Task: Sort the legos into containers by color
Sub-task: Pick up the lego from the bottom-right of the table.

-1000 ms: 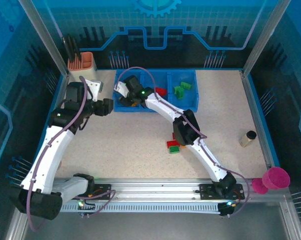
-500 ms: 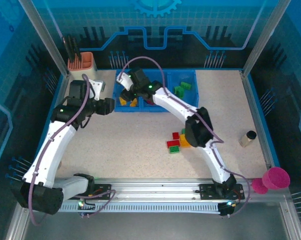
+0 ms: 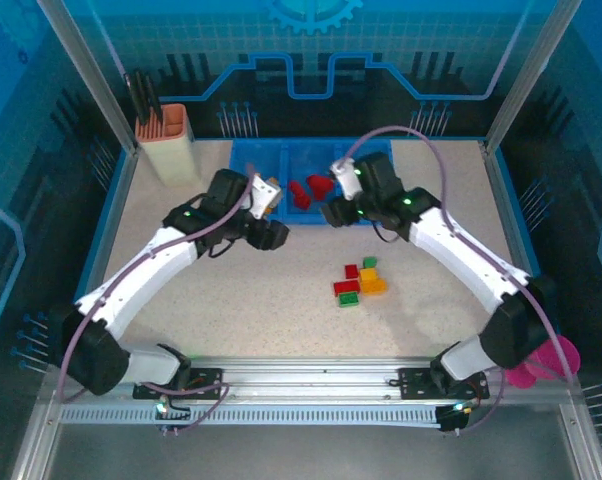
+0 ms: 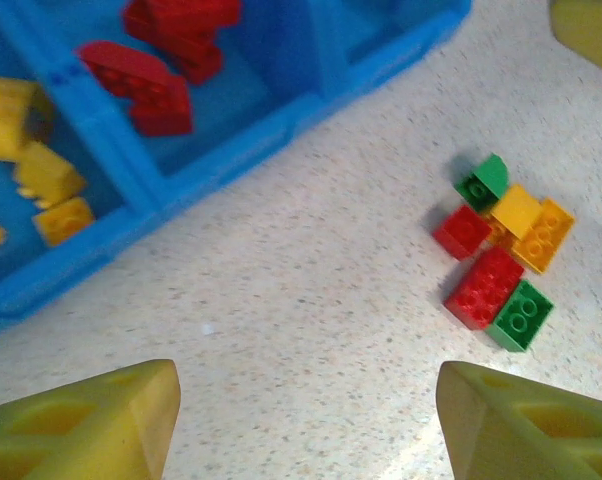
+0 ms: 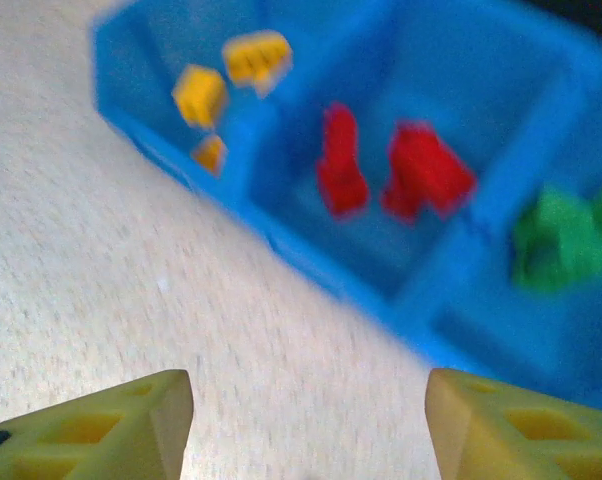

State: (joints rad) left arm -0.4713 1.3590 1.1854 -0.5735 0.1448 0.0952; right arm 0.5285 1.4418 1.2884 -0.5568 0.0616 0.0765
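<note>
Top external view first: the blue tray (image 3: 264, 158) sits at the far side of the tabletop (image 3: 231, 300), but both arms reach across it, so much of its three compartments is covered. A couple of red bricks (image 3: 306, 190) show in the middle compartment between the two wrists. I can't make out either set of fingertips from up here.

The loose legos (image 3: 359, 280) lie in a tight cluster on the open tabletop, well short of the tray. From the left wrist, I count about six of them touching one another: two red, two green and two yellow-orange. The same view shows yellow bricks (image 4: 41, 170) in the left compartment, with the tray cut off by the top and left edges.

The left end effector (image 4: 306, 430) has its fingers spread wide with only bare tabletop between them. The right end effector (image 5: 306, 430) is likewise spread and empty, just short of the tray's near wall. That view is badly blurred. The green bricks (image 5: 566, 240) in the right compartment are only smears, and their number is unclear.

At the near right corner, the pink cup (image 3: 559, 358) is partly hidden behind the right arm's elbow.
</note>
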